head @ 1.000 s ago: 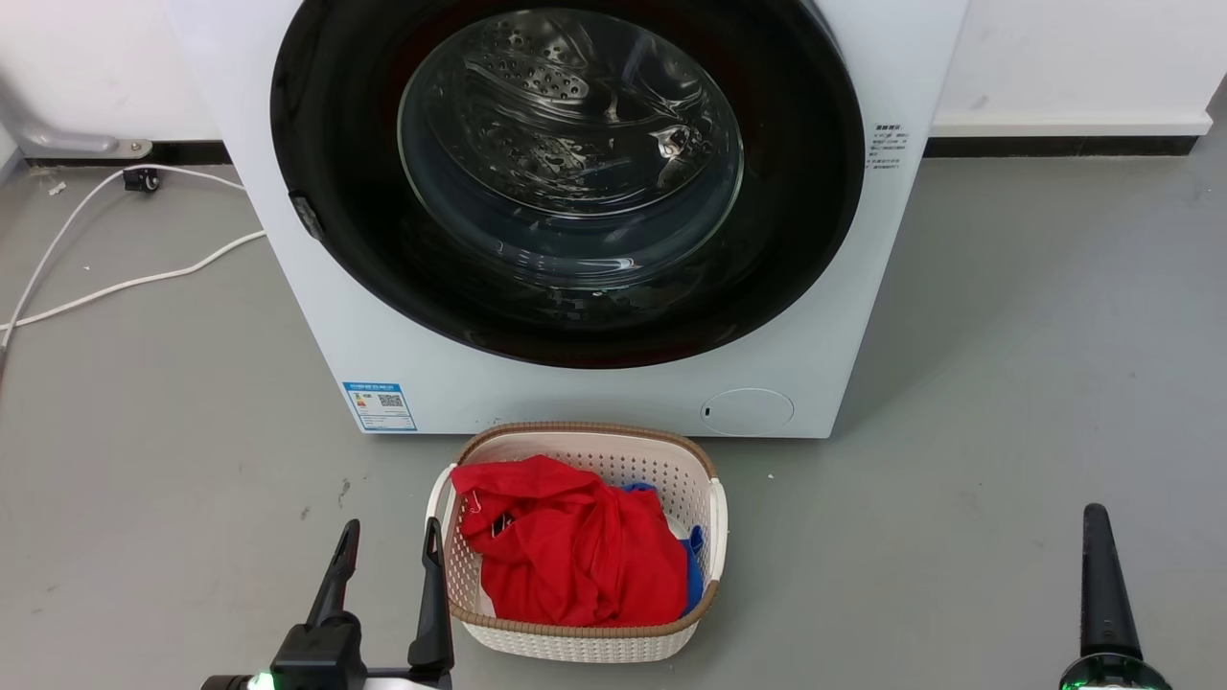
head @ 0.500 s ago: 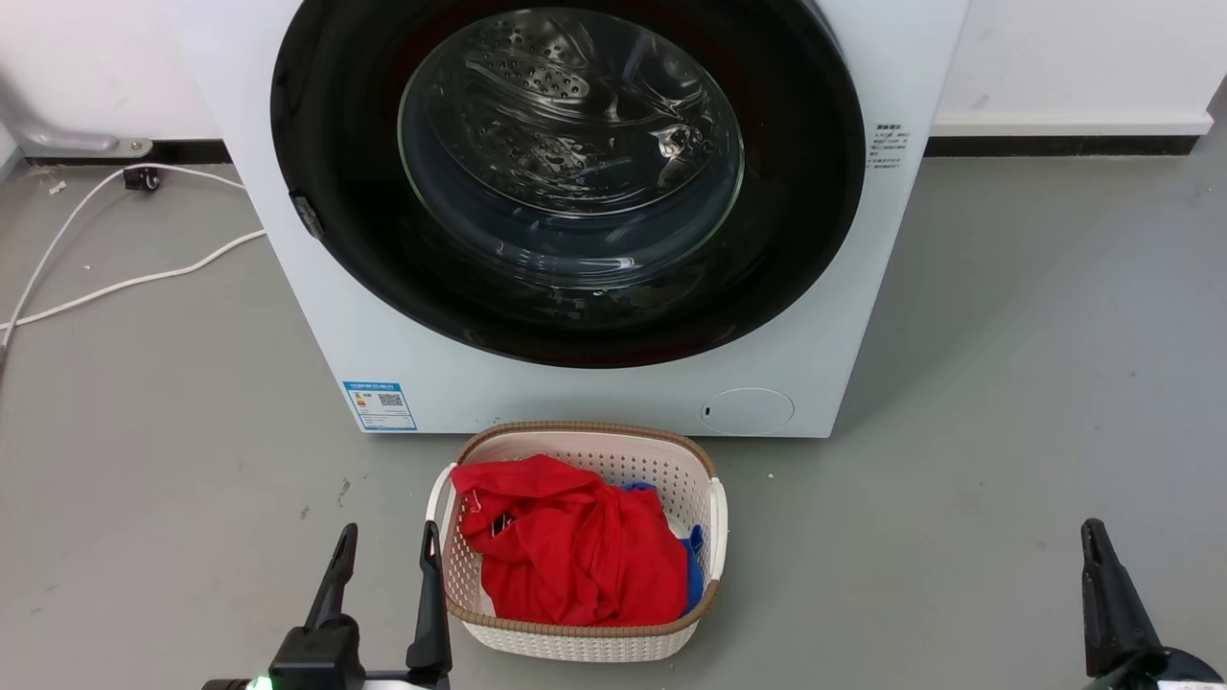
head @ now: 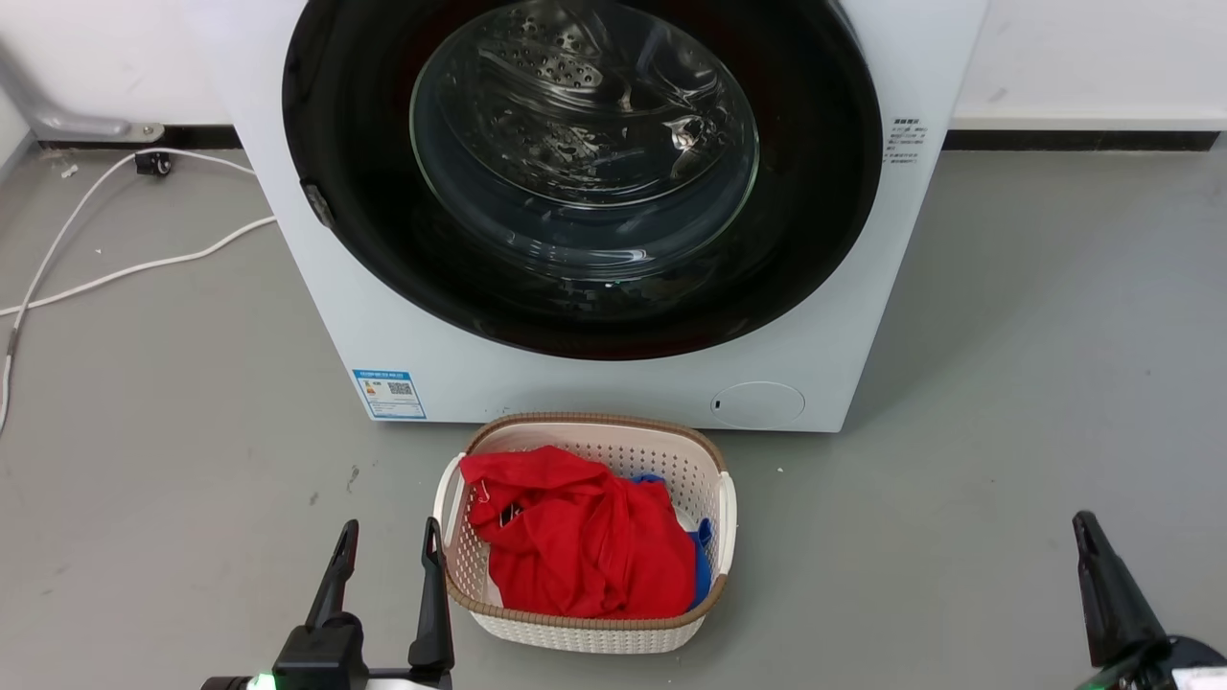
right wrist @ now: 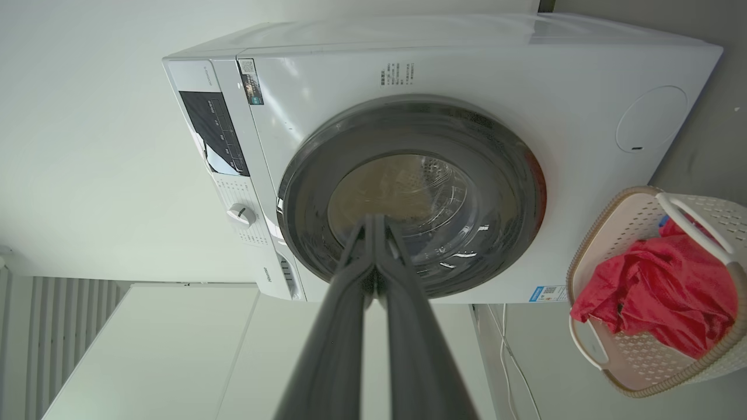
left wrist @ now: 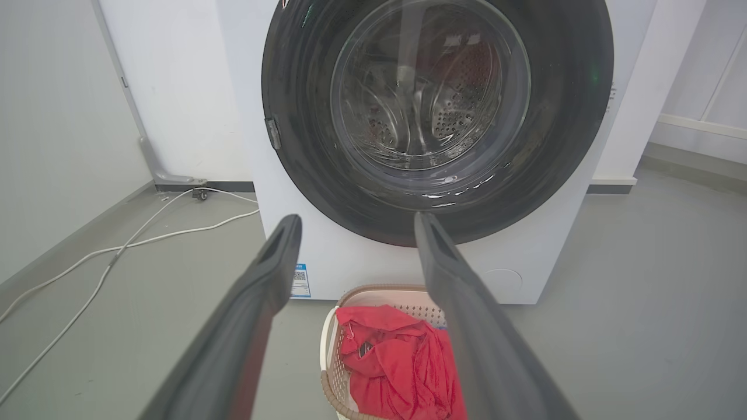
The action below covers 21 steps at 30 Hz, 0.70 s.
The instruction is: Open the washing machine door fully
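Gap showing between the long dark fingers (head: 335, 575) of the left tool (head: 391, 525): spread, nothing in them, held well above the grey floor (head: 1007, 335) just left of the laundry basket (head: 585, 422). Right tool (right wrist: 373, 221) is out on the other side, fingers pressed together at the tips, empty too, well apart from the basket. Both point toward the washing machine (head: 613, 388), neither touching it. The basket sits just in front of the machine's foot, with a red cloth (head: 575, 546) heaped inside. And the washing machine door (head: 580, 163) is shut flush against the white front, steel drum visible through its glass bowl. Blue label sticker (head: 388, 394) low on the machine's left, white cable (head: 144, 268) trailing across the floor beyond it.
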Tool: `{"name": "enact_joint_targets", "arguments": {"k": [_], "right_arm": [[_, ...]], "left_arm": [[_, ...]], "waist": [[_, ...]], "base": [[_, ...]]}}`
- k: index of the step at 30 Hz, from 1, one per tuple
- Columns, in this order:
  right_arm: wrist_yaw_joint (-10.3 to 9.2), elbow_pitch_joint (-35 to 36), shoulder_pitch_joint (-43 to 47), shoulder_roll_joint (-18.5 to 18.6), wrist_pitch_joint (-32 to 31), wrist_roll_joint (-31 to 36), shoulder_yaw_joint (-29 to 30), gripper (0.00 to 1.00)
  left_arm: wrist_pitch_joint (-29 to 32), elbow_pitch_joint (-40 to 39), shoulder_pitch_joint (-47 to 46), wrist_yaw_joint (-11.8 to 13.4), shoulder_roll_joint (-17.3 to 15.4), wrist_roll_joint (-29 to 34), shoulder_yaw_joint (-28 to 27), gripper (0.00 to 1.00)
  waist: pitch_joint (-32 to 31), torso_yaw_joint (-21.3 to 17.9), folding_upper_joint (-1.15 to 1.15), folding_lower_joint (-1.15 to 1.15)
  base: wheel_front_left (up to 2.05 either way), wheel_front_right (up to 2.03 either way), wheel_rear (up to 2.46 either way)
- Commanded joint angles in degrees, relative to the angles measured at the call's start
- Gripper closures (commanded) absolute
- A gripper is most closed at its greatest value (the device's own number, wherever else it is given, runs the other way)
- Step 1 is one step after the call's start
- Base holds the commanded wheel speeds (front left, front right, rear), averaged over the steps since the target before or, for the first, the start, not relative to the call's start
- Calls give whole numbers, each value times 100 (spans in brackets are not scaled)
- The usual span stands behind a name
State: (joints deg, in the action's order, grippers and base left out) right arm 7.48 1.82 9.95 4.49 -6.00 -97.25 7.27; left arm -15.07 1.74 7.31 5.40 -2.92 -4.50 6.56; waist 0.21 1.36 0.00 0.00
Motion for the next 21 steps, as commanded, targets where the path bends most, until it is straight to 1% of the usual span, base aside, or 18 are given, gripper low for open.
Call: {"name": "enact_joint_targets", "arguments": {"k": [1, 3, 7, 16, 21], "right_arm": [[2, -62, -159, -14, -62, 24, 52, 100], [2, -197, -369, 24, -147, 43, 145, 100], [2, -488, -1040, 230, -308, 114, 377, 100], [2, -1108, -2942, 867, -519, 225, 820, 100], [2, -1420, -3961, 1291, -740, 350, 823, 100]], "left_arm": [[-16, -33, -21, 22, 2, 47, 0, 0], [-16, -63, -69, 50, 2, 77, 9, 0], [-16, -154, -238, 80, 1, 99, 43, 0], [-16, -339, -762, 121, 1, 249, 73, 0], [-16, -465, -1080, 168, 1, 341, 110, 0]], "waist": [[35, 13, 0, 0], [114, 32, 0, 0], [403, 88, 0, 0], [1261, 239, 0, 0], [1707, 345, 0, 0]], "base": [[0, 0, 0], [0, 0, 0], [0, 0, 0], [0, 0, 0], [0, 0, 0]]}}
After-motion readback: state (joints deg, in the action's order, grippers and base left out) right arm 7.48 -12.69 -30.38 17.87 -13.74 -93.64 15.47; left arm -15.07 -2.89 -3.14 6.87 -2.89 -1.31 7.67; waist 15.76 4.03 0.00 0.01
